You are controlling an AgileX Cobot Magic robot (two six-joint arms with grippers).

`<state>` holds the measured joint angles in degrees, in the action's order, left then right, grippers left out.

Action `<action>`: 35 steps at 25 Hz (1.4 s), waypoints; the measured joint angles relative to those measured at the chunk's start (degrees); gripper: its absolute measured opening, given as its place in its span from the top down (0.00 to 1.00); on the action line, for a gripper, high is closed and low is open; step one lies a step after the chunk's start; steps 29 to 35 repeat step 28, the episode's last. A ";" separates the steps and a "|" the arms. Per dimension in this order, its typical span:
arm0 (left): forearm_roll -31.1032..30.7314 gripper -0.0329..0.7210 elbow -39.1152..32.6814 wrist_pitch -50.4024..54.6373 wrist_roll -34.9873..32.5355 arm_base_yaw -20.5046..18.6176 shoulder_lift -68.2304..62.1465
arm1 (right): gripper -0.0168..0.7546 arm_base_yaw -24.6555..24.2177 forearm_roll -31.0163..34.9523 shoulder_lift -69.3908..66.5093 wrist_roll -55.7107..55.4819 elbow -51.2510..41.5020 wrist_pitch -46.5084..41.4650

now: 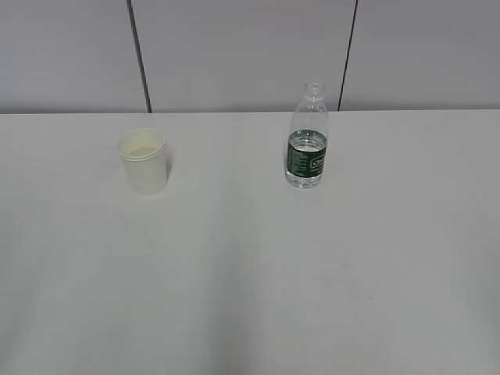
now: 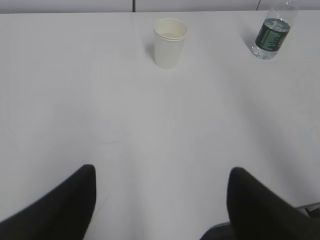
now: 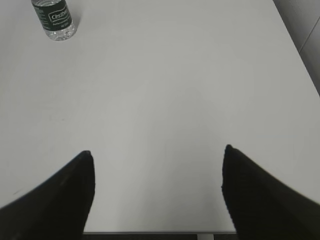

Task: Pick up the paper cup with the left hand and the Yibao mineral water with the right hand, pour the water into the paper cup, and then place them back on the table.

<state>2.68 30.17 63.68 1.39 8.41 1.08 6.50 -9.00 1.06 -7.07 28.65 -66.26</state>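
Grey wall panels point(image 1: 234, 47) ran behind the white table point(image 1: 250, 297), split by dark seams, and the exterior camera caught no arm at all. On the tabletop, the paper cup point(image 1: 144, 162) stood upright at about ten o'clock from the table's middle, its rolled rim up and pale liquid showing inside. Over at one o'clock stood the Yibao mineral water point(image 1: 307, 141), upright, uncapped, with water reaching up into the green label band. Cup and bottle were well apart, with bare table between them.

From the left wrist camera, the left hand point(image 2: 162, 200) hung high near the table's front part, its two black fingers point(image 2: 60, 210) spread wide with nothing between them. The cup point(image 2: 170, 42) sat far ahead at twelve o'clock, and the bottle point(image 2: 271, 36) off at two o'clock.

The right hand point(image 3: 157, 192) hovered over the near table edge, its fingers point(image 3: 55, 200) likewise parted wide and empty. Its bottle point(image 3: 55, 20) was well away at eleven o'clock, cropped by the top of the view. Neither gripper touched anything.
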 joint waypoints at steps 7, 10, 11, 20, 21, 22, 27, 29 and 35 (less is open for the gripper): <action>0.02 0.30 0.00 -0.15 0.00 0.00 0.00 | 0.22 0.00 0.00 0.00 0.00 0.00 0.00; 0.06 0.30 0.00 -0.15 0.00 0.00 0.00 | 0.22 0.00 0.00 0.00 0.00 0.00 0.00; 0.06 0.30 0.00 -0.15 0.00 0.00 0.00 | 0.22 0.00 0.00 0.00 0.00 0.00 0.00; 0.08 0.30 0.00 -0.15 0.00 0.00 0.00 | 0.22 0.00 0.00 0.00 0.00 0.00 0.00; 0.08 0.30 0.00 -0.15 0.00 0.00 0.00 | 0.22 0.00 0.00 0.00 0.00 0.00 0.00; 0.13 0.30 0.00 -0.15 0.00 0.00 0.00 | 0.22 0.00 0.00 0.00 0.00 0.00 0.00; 0.13 0.30 0.00 -0.15 0.00 0.00 0.00 | 0.22 0.00 0.00 0.00 0.00 0.00 0.00; 0.13 0.30 0.00 -0.15 0.00 0.00 0.00 | 0.22 0.00 0.00 0.00 0.00 0.00 0.00; 0.13 0.30 0.00 -0.15 0.00 0.00 0.00 | 0.22 0.00 0.00 0.00 0.00 0.00 0.00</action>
